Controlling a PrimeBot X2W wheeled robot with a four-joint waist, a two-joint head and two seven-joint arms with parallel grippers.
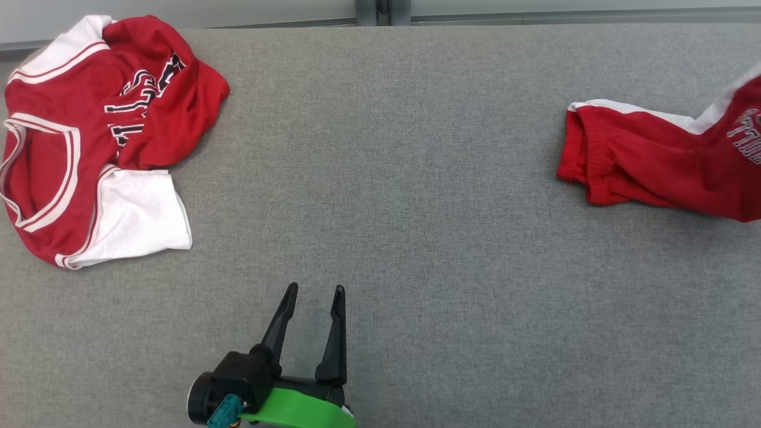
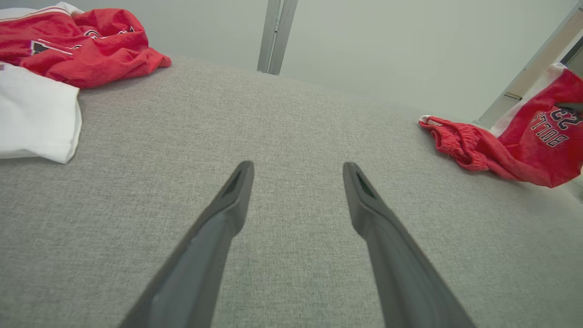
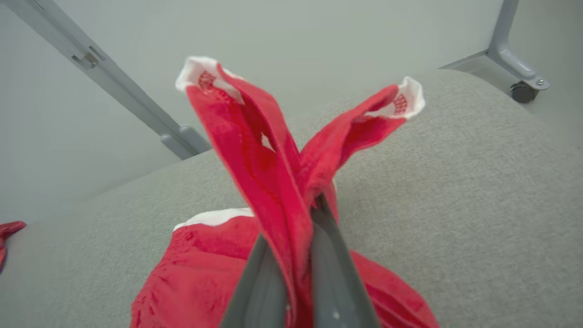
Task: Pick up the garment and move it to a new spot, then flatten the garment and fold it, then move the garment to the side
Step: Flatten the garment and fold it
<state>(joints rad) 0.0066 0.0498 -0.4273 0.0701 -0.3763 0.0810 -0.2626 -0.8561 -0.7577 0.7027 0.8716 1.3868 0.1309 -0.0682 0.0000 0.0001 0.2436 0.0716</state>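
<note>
Grey cloth-covered tabletop (image 1: 416,148) carries the red shorts (image 1: 654,160) at its right edge, my right gripper (image 3: 304,214) pinching their fabric; my left gripper (image 1: 315,291) hovers, fingers spread (red jersey (image 1: 65,119) far left).

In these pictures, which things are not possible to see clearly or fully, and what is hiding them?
Head view: the shorts run off the right edge, so their print and far end are cut.
Head view: the jersey lettering is broken up by folds in the cloth.
Right wrist view: the right gripper is shut on the shorts, and the red cloth covers its fingertips; which part is pinched is unclear.
Left wrist view: the right edge cuts the shorts.
</note>
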